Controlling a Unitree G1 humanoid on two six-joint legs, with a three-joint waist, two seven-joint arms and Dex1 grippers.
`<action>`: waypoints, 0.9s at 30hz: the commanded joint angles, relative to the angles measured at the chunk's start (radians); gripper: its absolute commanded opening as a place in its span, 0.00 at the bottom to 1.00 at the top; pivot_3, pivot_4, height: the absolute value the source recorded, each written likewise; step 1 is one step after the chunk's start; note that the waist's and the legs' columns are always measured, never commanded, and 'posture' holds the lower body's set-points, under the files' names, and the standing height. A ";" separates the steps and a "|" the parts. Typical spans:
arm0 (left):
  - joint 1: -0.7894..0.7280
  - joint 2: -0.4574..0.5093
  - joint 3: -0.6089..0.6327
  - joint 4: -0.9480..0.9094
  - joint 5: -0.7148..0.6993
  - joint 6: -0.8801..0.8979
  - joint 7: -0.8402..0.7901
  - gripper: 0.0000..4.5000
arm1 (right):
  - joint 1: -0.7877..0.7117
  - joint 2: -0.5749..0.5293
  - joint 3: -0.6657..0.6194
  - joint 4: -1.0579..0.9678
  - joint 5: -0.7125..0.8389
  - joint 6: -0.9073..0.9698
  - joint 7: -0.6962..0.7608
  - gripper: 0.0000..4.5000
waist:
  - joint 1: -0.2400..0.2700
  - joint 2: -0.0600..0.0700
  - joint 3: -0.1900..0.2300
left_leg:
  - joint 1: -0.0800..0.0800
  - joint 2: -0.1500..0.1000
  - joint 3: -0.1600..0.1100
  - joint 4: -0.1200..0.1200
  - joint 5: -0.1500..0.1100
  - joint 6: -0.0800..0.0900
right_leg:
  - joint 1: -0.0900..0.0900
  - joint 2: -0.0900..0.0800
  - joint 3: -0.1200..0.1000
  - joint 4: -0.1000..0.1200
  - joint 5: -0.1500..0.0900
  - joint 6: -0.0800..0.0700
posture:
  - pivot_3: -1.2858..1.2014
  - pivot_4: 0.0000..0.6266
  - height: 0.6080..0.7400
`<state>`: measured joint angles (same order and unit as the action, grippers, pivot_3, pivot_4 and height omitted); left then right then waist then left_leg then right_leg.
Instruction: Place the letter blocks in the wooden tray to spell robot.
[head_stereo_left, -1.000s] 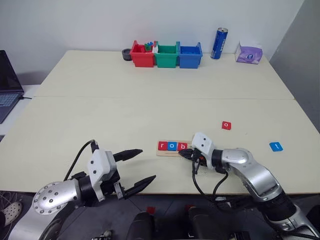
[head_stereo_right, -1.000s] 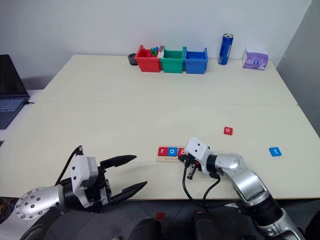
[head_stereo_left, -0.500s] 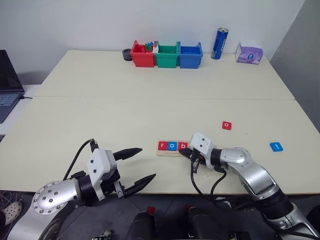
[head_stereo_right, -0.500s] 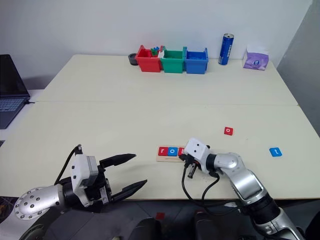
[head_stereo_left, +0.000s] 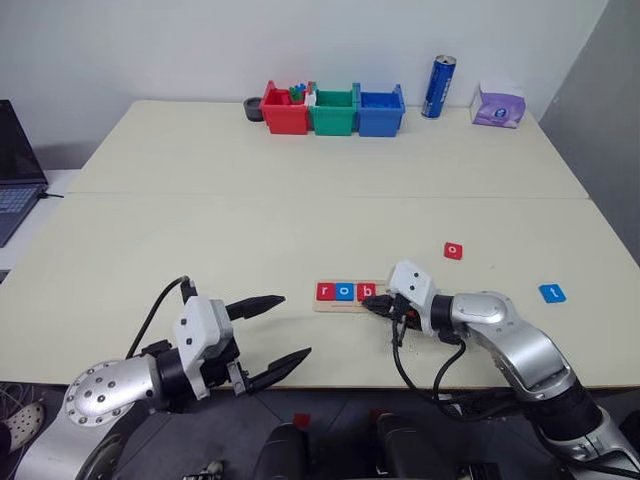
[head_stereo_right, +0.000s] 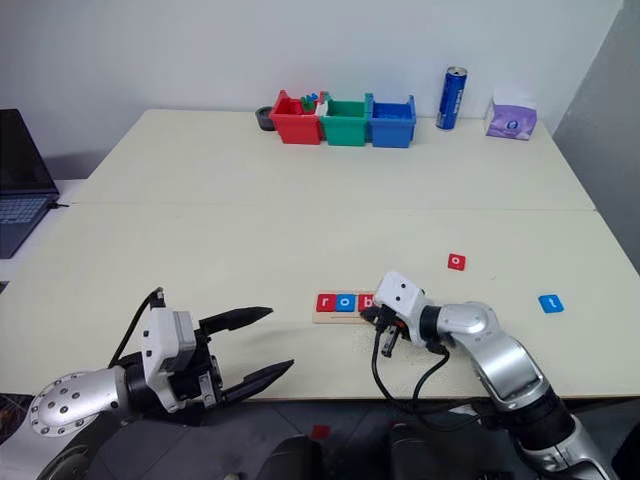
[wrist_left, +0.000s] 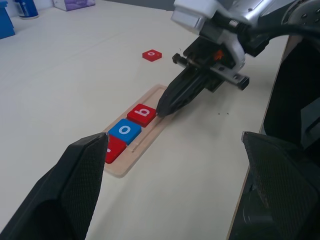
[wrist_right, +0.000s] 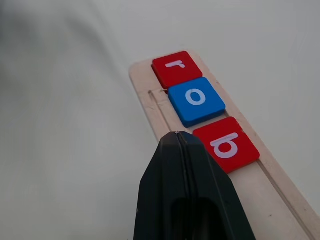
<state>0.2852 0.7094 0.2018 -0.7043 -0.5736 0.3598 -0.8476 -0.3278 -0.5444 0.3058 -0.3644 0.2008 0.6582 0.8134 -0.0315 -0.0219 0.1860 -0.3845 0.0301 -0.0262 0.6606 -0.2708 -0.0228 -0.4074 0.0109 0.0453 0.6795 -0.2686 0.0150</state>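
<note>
At lower centre of the frame, the wooden tray (head_stereo_left: 345, 295) holds r, o, b. The right hand (head_stereo_left: 372, 307), fingers pressed together and empty, rests beside the b tile (head_stereo_left: 367, 292), probably nudging it straight. Left hand (head_stereo_left: 285, 335) waits open. Red o (head_stereo_left: 453, 251) and blue t (head_stereo_left: 551, 293) lie right on the table (head_stereo_left: 300, 220).

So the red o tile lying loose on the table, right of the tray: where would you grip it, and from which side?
From above, a judgement: the red o tile lies flat on the table, so only its thin opposite edges offer purchase. The open space around it leaves room for both fingers. The right tool, shut at the wooden tray, is nearer.
</note>
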 joint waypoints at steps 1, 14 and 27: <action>0.008 -0.004 0.002 -0.011 0.005 -0.033 -0.010 1.00 | -0.004 -0.021 -0.077 -0.053 0.072 0.055 0.021 0.00 | 0.000 0.000 0.000 | 0.000 0.000 0.000 0.000 0.000 0.000 | 0.000 0.000 0.000 0.000 0.000 0.000 | 0.52 0.24 1.00; -0.044 -0.055 -0.030 0.000 0.015 -0.037 0.045 1.00 | 0.050 0.066 -0.405 -0.037 -0.033 0.229 -0.460 0.77 | 0.001 0.000 0.000 | 0.000 -0.001 0.000 0.000 0.000 0.000 | 0.000 0.000 0.002 0.000 0.000 0.000 | 0.52 0.24 1.00; -0.115 -0.041 -0.048 0.013 0.002 0.015 0.055 1.00 | -0.037 0.261 -0.437 0.047 -0.068 0.312 -0.681 0.99 | -0.002 0.000 0.000 | -0.001 -0.001 0.000 0.000 0.000 0.000 | -0.001 0.001 0.002 0.000 0.000 0.000 | 0.52 0.24 1.00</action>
<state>0.1773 0.6602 0.1599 -0.6633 -0.5683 0.3731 -0.7961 -0.3382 -0.2982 -0.1008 -0.3151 0.1355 0.9530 0.1663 -0.0335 -0.0216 0.1860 -0.3853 0.0294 -0.0258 0.6601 -0.2708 -0.0230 -0.4085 0.0123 0.0473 0.6800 -0.2686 0.0149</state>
